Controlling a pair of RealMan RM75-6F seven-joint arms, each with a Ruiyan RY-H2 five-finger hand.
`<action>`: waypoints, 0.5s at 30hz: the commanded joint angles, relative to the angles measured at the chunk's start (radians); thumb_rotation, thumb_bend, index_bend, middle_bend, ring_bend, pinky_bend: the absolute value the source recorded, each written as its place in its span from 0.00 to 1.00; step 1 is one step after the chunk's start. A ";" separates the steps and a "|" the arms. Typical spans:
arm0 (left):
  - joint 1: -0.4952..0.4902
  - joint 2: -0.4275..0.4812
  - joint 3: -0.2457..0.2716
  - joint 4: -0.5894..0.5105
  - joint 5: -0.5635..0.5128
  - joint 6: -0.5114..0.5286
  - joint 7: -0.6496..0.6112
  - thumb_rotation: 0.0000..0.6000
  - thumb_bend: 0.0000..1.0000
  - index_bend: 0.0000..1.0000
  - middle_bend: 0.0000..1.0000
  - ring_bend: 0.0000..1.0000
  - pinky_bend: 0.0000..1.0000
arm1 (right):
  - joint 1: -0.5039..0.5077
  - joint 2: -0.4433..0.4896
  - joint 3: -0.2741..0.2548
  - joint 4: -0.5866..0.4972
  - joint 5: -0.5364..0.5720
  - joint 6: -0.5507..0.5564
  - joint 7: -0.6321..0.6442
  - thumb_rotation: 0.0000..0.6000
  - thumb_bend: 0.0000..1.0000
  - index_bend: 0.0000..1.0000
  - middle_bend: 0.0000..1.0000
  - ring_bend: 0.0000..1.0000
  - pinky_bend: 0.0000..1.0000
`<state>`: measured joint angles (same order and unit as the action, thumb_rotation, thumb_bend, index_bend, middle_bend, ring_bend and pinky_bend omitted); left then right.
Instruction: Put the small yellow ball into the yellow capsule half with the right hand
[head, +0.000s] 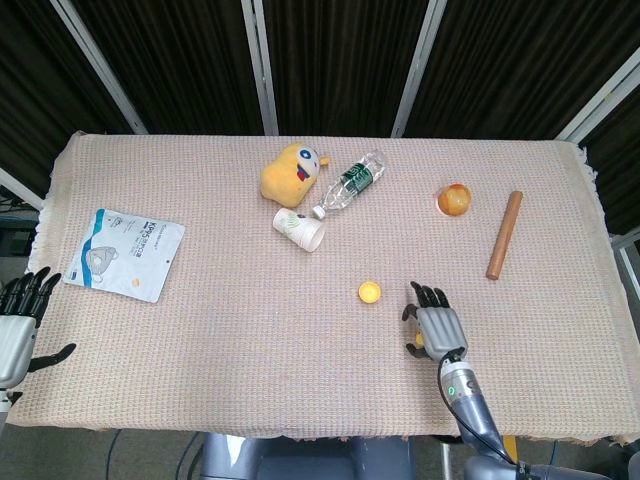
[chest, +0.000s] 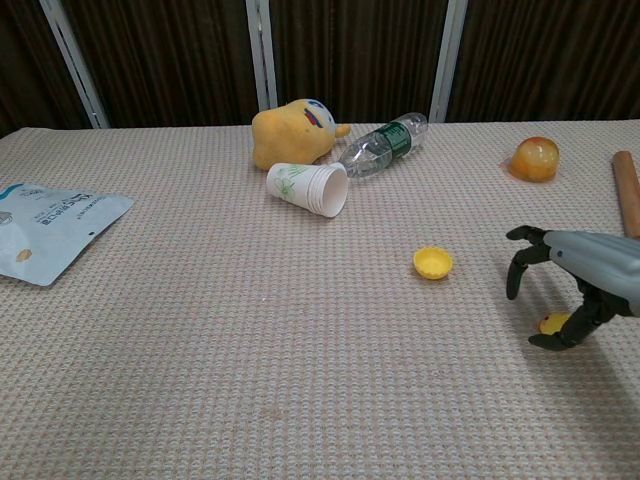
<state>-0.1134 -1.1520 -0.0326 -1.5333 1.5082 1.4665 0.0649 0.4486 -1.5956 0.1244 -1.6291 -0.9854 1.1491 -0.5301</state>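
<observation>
A table under a woven beige cloth (head: 200, 330) carried a mask packet (head: 124, 254), plush toy (head: 289, 173), paper cup (head: 300, 229), plastic bottle (head: 349, 183), capsule half (head: 370, 292), orange ball (head: 455, 199), wooden stick (head: 504, 235).

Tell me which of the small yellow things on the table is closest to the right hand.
The small yellow ball, lying just under the right hand. The yellow capsule half sits apart, further to its left.
</observation>
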 joint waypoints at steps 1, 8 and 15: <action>0.000 0.000 0.000 -0.001 0.000 0.000 0.001 1.00 0.00 0.00 0.00 0.00 0.08 | -0.005 0.003 -0.004 0.006 -0.001 0.001 0.013 1.00 0.19 0.43 0.00 0.00 0.00; 0.000 0.002 0.001 -0.004 -0.001 -0.002 0.003 1.00 0.00 0.00 0.00 0.00 0.08 | -0.009 0.007 -0.011 0.013 -0.016 0.003 0.030 1.00 0.19 0.45 0.00 0.00 0.00; 0.000 0.001 0.001 -0.002 -0.001 -0.002 -0.001 1.00 0.00 0.00 0.00 0.00 0.08 | -0.010 0.004 -0.010 0.017 -0.007 -0.002 0.041 1.00 0.19 0.49 0.00 0.00 0.00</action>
<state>-0.1134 -1.1507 -0.0314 -1.5354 1.5067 1.4643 0.0644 0.4386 -1.5914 0.1143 -1.6120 -0.9918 1.1474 -0.4893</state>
